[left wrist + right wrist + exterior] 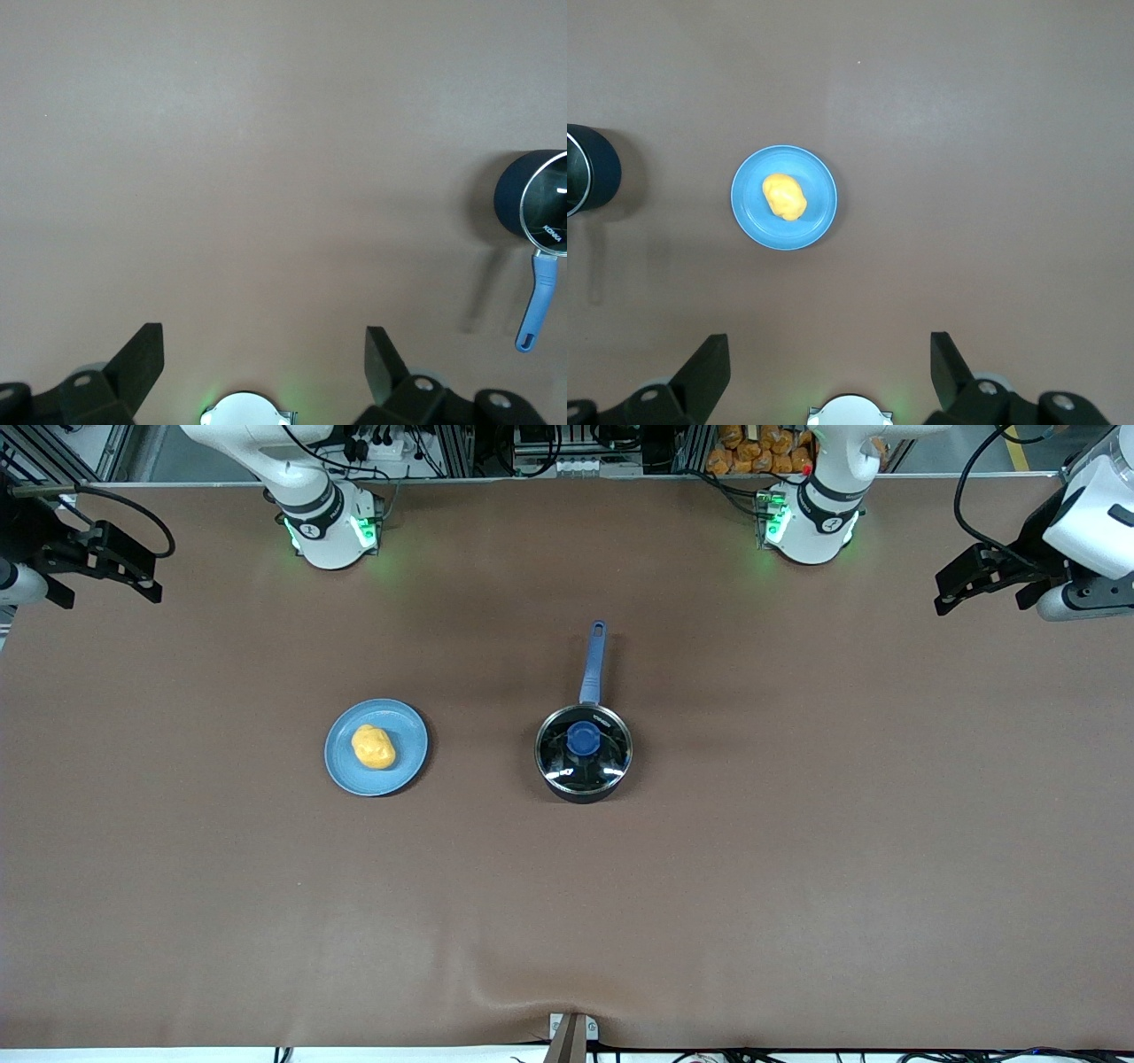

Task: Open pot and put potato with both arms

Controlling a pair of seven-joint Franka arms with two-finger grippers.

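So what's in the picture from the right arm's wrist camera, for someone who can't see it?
A yellow potato sits on a round blue plate on a brown table, seen from above. The right gripper hangs over the table with its jaws open and holding nothing. The dark pot peeks in at the picture's edge.

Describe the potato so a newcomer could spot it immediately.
On the brown table, look toward the right arm's end for the flat blue plate beside the lidded pot. The potato lies on that plate, a lumpy yellow-orange oval, the only warm-coloured thing there.
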